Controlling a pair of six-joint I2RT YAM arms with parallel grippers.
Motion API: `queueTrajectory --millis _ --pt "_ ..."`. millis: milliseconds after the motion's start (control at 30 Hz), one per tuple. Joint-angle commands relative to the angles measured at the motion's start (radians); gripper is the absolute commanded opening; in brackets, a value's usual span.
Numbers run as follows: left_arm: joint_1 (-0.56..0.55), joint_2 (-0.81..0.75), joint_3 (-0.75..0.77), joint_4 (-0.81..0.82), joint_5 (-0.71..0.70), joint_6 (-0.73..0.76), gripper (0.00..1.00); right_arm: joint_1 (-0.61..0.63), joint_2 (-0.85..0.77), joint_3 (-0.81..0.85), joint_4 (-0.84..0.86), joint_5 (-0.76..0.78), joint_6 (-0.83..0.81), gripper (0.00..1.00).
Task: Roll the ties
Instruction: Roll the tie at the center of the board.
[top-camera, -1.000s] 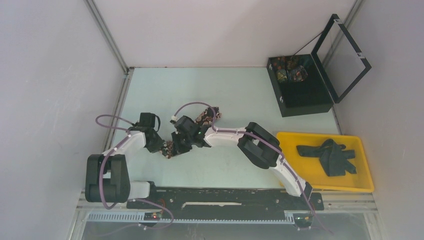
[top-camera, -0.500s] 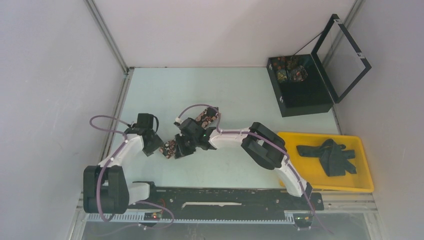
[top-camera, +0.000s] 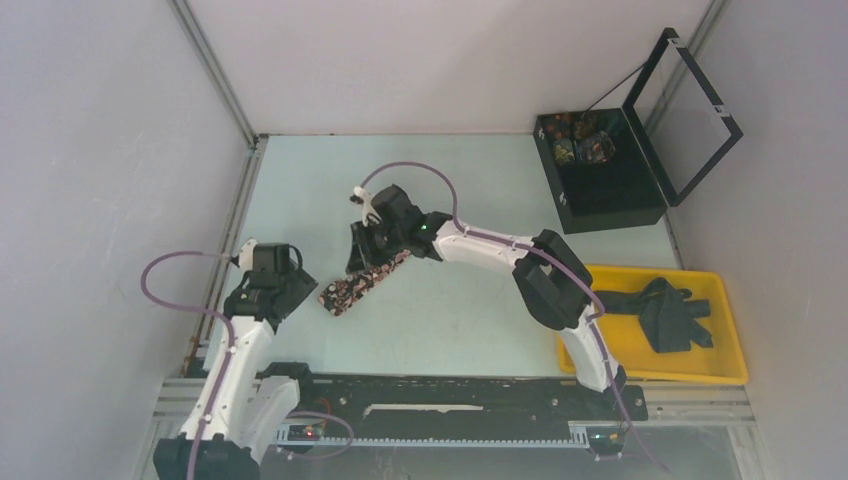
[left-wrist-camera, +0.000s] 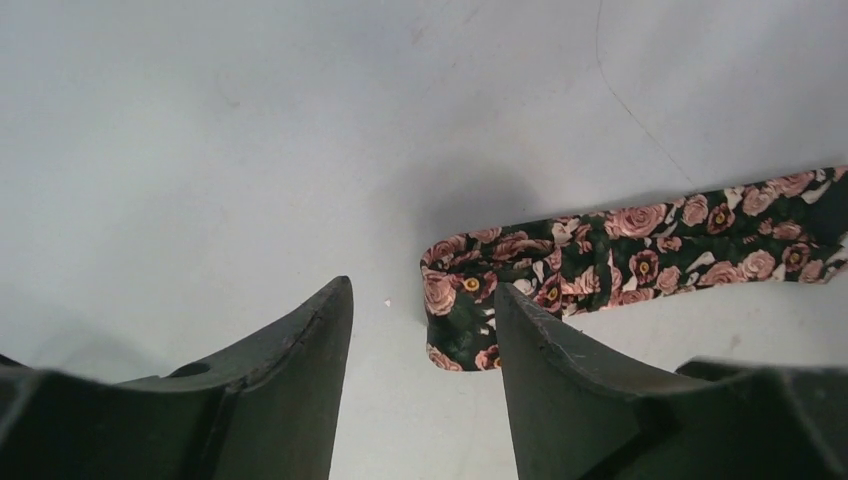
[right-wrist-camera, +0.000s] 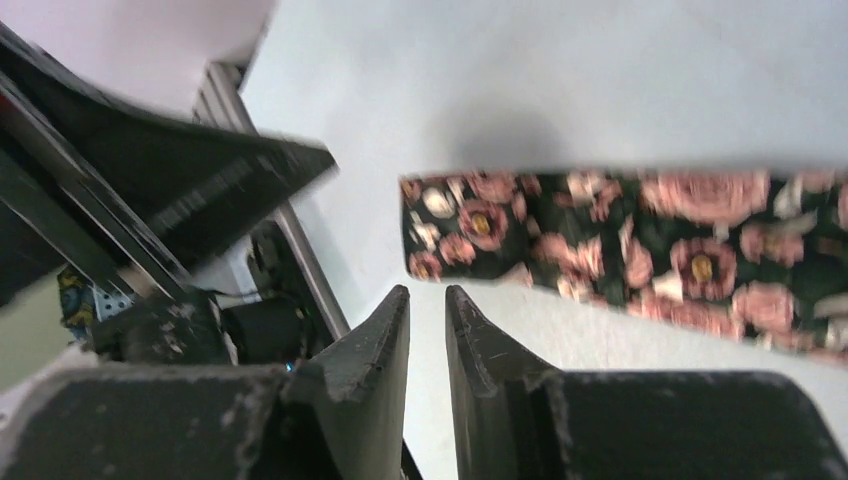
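A black tie with pink roses (top-camera: 362, 281) lies as a short folded strip on the pale table (top-camera: 470, 200), slanting from near left to far right. My left gripper (top-camera: 299, 287) sits just left of its near end and is open. In the left wrist view the tie's folded end (left-wrist-camera: 470, 290) rests on the table ahead of the left gripper (left-wrist-camera: 422, 290), with nothing between the fingers. My right gripper (top-camera: 362, 260) hovers over the strip's far end. In the right wrist view the tie (right-wrist-camera: 620, 235) lies beyond the right gripper (right-wrist-camera: 425, 292), whose jaws stand a narrow gap apart and hold nothing.
A black box (top-camera: 612, 195) with its lid up stands at the far right, with rolled patterned ties (top-camera: 577, 138) in its back compartments. A yellow tray (top-camera: 600, 280) at the near right holds dark ties (top-camera: 664, 312). The side rail (top-camera: 232, 230) runs along the left.
Both grippers let go of the rose tie. The left arm rose with its jaws opening. The right gripper moved toward the far side, and the tie now lies flat.
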Motion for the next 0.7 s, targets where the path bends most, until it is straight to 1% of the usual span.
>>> queueTrajectory --millis 0,100,233,333,500,667 --pt "0.005 -0.099 -0.073 0.007 0.045 -0.062 0.6 0.002 0.113 0.2 -0.063 -0.085 -0.046 0.23" --pt "0.005 -0.165 -0.126 0.03 0.064 -0.1 0.6 0.006 0.188 0.317 -0.112 -0.098 -0.05 0.23" --pt "0.003 -0.242 -0.178 0.062 0.084 -0.132 0.62 0.009 0.264 0.404 -0.154 -0.109 -0.053 0.24" --pt "0.003 -0.268 -0.184 0.071 0.086 -0.129 0.63 0.01 0.294 0.421 -0.161 -0.115 -0.053 0.23" --pt "0.003 -0.269 -0.19 0.078 0.093 -0.132 0.64 0.005 0.31 0.41 -0.156 -0.116 -0.052 0.23" --pt "0.002 -0.272 -0.217 0.114 0.131 -0.135 0.64 0.0 0.317 0.393 -0.148 -0.115 -0.052 0.22"
